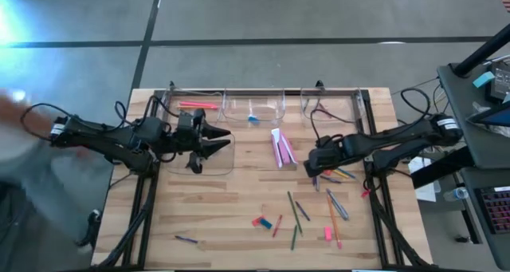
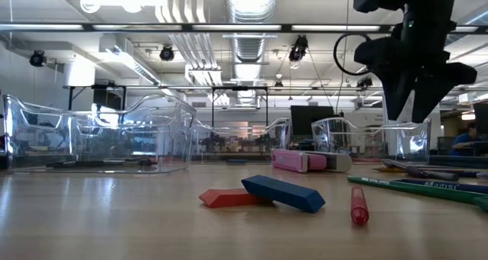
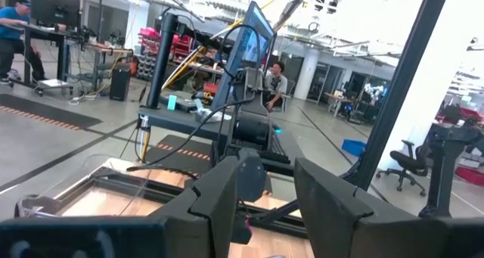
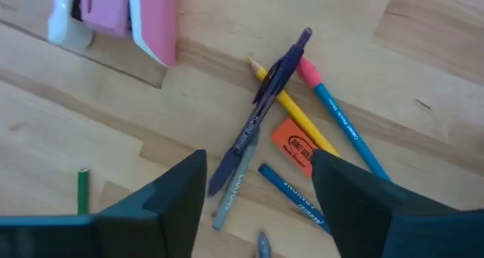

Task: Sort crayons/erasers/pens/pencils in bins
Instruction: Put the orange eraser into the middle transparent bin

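four clear bins (image 1: 255,106) with low walls and rounded corners are seen in the upper middle of the high view, three in a row along the far edge and a fourth, wider one below the leftmost. the left gripper (image 1: 219,140) is positioned over the wider bin at centre left, its fingers (image 3: 219,194) parted with nothing visible between them. the right gripper (image 1: 309,167) is held at centre right above a cluster of sticks: a dark pen (image 4: 265,110), a yellow pencil (image 4: 291,110) and a blue pencil (image 4: 344,125) are crossed beside a small orange eraser (image 4: 293,146). its fingers (image 4: 178,186) are spread wide and empty. in the low view's lower centre, a chunky dark blue eraser (image 2: 284,193) is leaned on a red eraser (image 2: 229,197). more sticks are scattered in the lower right of the high view.
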